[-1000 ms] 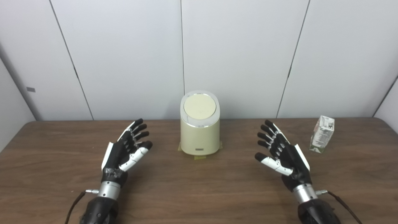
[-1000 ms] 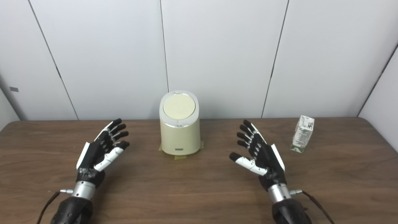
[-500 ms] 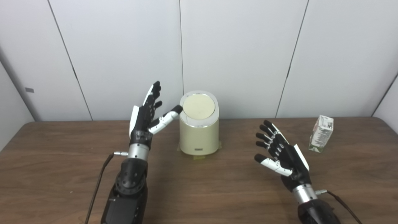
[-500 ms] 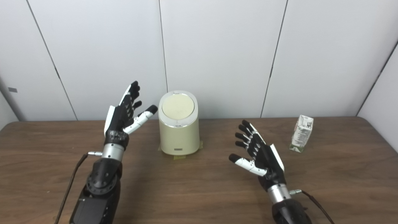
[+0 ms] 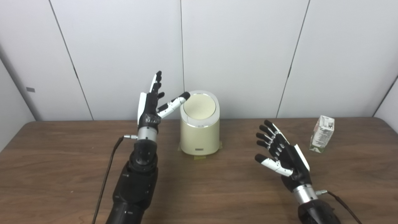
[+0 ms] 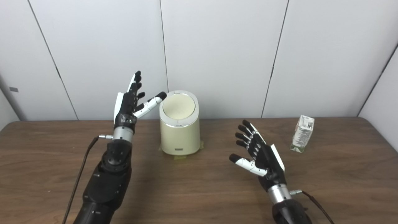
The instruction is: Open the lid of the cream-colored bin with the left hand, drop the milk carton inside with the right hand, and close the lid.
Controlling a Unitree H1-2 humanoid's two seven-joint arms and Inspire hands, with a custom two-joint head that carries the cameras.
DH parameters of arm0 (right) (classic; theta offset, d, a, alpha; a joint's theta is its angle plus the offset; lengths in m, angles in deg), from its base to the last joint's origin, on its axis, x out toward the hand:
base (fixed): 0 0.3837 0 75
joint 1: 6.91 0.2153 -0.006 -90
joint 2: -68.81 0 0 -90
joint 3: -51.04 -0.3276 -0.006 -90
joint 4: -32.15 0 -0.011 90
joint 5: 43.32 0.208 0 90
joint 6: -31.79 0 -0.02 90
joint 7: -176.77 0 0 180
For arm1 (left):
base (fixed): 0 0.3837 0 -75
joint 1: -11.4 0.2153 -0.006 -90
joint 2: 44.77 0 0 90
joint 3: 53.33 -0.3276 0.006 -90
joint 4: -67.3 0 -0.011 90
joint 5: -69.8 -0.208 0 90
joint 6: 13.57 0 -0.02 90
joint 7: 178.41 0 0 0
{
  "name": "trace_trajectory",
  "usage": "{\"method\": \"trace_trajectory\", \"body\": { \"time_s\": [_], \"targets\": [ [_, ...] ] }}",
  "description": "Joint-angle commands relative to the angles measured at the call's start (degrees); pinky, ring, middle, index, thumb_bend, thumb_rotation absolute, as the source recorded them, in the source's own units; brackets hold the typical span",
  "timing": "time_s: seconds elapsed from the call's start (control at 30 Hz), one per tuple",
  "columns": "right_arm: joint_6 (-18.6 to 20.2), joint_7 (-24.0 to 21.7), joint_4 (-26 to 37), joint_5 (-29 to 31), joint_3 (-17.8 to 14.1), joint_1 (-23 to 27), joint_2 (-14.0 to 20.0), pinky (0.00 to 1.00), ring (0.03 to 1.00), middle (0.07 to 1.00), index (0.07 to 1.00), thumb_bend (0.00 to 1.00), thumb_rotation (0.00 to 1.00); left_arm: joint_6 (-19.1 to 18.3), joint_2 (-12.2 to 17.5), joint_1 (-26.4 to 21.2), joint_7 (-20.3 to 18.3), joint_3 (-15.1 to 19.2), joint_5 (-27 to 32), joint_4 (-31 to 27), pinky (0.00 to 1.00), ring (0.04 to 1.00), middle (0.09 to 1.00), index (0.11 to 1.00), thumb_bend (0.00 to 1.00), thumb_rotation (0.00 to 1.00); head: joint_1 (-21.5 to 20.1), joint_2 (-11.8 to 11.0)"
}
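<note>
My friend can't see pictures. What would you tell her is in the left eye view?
A robot's left hand is raised, open, beside a cream-colored bin on a brown table, its thumb tip by the rim of the closed lid. The right hand hovers open over the table, palm facing sideways. A small milk carton stands at the far right.

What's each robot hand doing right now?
Left robot hand: open, holding nothing, raised beside the bin.
Right robot hand: open, holding nothing.

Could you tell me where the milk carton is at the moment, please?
The milk carton stands on the table at the far right of both eye views, beyond the open right hand and well right of the cream-colored bin.
</note>
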Motion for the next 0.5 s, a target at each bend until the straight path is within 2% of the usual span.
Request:
{"method": "trace_trajectory", "body": {
  "time_s": [0.0, 0.07, 0.17, 0.3, 0.37, 0.47],
  "targets": [
    [-2.3, -0.4, 0.8, 1.5, -0.4, 1.3, 0.3, 0.81, 0.858, 0.904, 0.924, 0.72, 0.37, 0.4, 1.0, -3.1, -0.4, -0.1, -0.1, -0.6, 0.92, 0.986, 0.999, 0.999, 0.91, 0.28, -0.1, 0.1],
    [-2.4, -0.5, 0.6, 1.6, -0.3, 1.3, 0.4, 0.80, 0.856, 0.901, 0.923, 0.73, 0.36, 0.5, 1.1, -2.9, -0.8, -0.4, 0.3, -0.6, 0.94, 0.997, 1.000, 1.000, 0.92, 0.23, -0.1, 0.2],
    [-2.8, -0.6, 0.1, 1.3, -0.2, 1.4, 0.6, 0.79, 0.850, 0.901, 0.926, 0.72, 0.38, -0.1, 1.2, -2.6, -0.8, -1.1, -0.6, -0.8, 0.96, 1.000, 1.000, 1.000, 0.93, 0.21, 0.0, 0.3],
    [-2.6, -0.2, 0.2, 1.0, -0.1, 1.4, 0.3, 0.79, 0.846, 0.900, 0.921, 0.73, 0.38, -5.4, 2.2, -3.0, 0.1, -4.1, -6.1, -2.6, 0.93, 1.000, 1.000, 1.000, 0.97, 0.26, -0.1, 0.4],
    [-2.6, 0.1, 0.5, 0.5, 0.1, 1.4, 0.1, 0.79, 0.845, 0.901, 0.923, 0.72, 0.38, -8.2, 3.1, -3.4, -0.3, -5.8, -8.9, -3.6, 0.98, 1.000, 1.000, 1.000, 1.00, 0.29, -0.2, 0.5],
    [-2.4, 0.3, 0.7, 0.2, 0.2, 1.4, 0.1, 0.78, 0.840, 0.901, 0.925, 0.71, 0.38, -10.5, 4.2, -3.8, -0.8, -7.9, -11.8, -4.7, 1.00, 1.000, 1.000, 1.000, 1.00, 0.29, -0.3, 0.5]
  ]
}}
